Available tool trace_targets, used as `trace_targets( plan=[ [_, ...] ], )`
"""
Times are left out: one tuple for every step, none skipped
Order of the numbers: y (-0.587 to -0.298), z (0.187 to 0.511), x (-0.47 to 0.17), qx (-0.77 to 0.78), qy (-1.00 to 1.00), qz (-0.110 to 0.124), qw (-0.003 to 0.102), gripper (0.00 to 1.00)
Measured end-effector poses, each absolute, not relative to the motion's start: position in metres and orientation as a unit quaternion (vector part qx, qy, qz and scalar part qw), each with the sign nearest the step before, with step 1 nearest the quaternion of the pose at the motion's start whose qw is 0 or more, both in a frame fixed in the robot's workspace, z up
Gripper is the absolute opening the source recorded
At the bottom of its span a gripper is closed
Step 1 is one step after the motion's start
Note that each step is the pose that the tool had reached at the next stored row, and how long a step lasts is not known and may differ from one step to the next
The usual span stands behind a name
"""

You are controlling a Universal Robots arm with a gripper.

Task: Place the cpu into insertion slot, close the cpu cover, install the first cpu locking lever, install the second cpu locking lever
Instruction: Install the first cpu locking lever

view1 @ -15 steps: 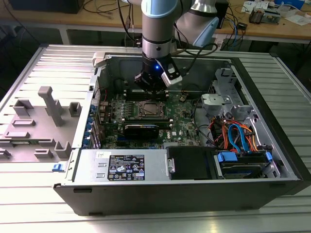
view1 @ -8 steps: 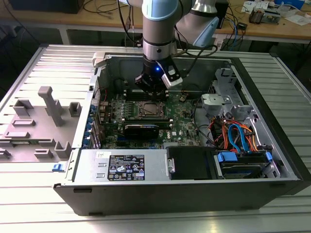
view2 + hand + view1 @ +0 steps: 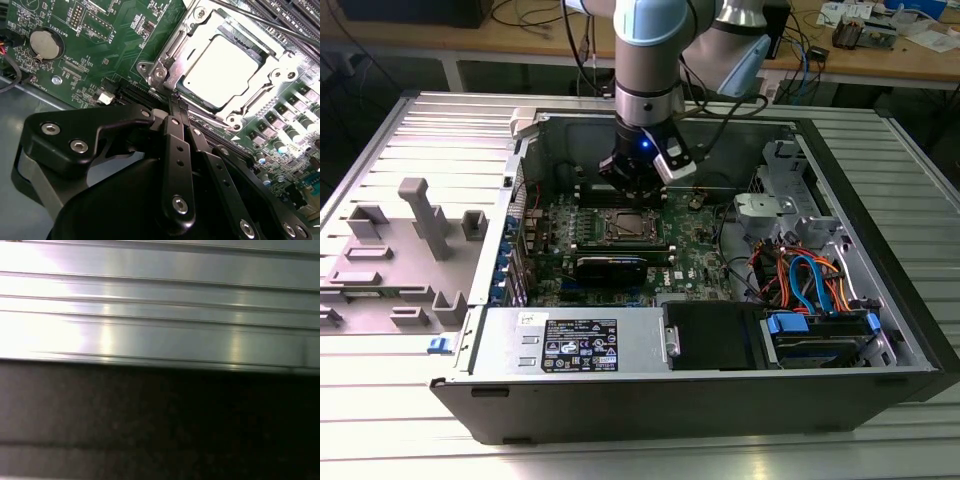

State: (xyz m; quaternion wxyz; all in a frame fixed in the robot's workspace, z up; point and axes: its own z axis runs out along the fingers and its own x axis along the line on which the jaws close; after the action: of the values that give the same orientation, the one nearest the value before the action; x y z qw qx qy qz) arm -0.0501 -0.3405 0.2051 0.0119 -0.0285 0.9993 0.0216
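In the second wrist view the cpu (image 3: 220, 70), a pale silver square, lies flat in the insertion slot (image 3: 167, 47). The cpu cover (image 3: 280, 65), a silvery frame, lies closed around it. A thin dark lever rod (image 3: 265, 22) runs along one side of the socket, and another rod (image 3: 212, 122) runs along the side nearest me. My gripper (image 3: 175, 100) is shut, its black fingertips pressed together at the socket's near edge. In the exterior view the gripper (image 3: 638, 203) hangs just above the insertion slot (image 3: 625, 228) inside the open computer case.
The case walls (image 3: 800, 130) enclose the motherboard. A black graphics card (image 3: 610, 265) lies just in front of the socket, with a power supply (image 3: 590, 340) nearer still. Coloured cables (image 3: 810, 280) fill the exterior view's right. A grey fixture (image 3: 415, 240) stands outside at the left.
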Motion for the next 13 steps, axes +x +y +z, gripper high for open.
trace_targets(
  plan=[
    [-0.3405, 0.205, -0.05, -0.028, 0.999, 0.022, 0.012, 0.11],
    [-0.3403, 0.2049, -0.0495, -0.029, 0.999, 0.022, 0.012, 0.11],
    [-0.3403, 0.2049, -0.0493, -0.028, 0.999, 0.022, 0.012, 0.11],
    [-0.3403, 0.2049, -0.0493, -0.028, 0.999, 0.022, 0.012, 0.11],
    [-0.3403, 0.205, -0.0493, -0.029, 0.999, 0.022, 0.012, 0.11],
    [-0.3402, 0.2052, -0.0492, -0.029, 0.999, 0.022, 0.012, 0.11],
    [-0.3402, 0.2058, -0.0492, -0.029, 0.999, 0.022, 0.012, 0.11],
    [-0.3402, 0.2072, -0.0492, -0.029, 0.999, 0.022, 0.012, 0.11],
    [-0.3402, 0.2084, -0.0492, -0.029, 0.999, 0.022, 0.012, 0.11],
    [-0.3402, 0.2095, -0.0492, -0.029, 0.999, 0.022, 0.012, 0.11],
    [-0.3401, 0.2098, -0.0491, -0.029, 0.999, 0.022, 0.012, 0.11],
    [-0.3401, 0.2098, -0.049, -0.029, 0.999, 0.022, 0.012, 0.11],
    [-0.3401, 0.2099, -0.049, -0.029, 0.999, 0.022, 0.012, 0.11]
  ],
)
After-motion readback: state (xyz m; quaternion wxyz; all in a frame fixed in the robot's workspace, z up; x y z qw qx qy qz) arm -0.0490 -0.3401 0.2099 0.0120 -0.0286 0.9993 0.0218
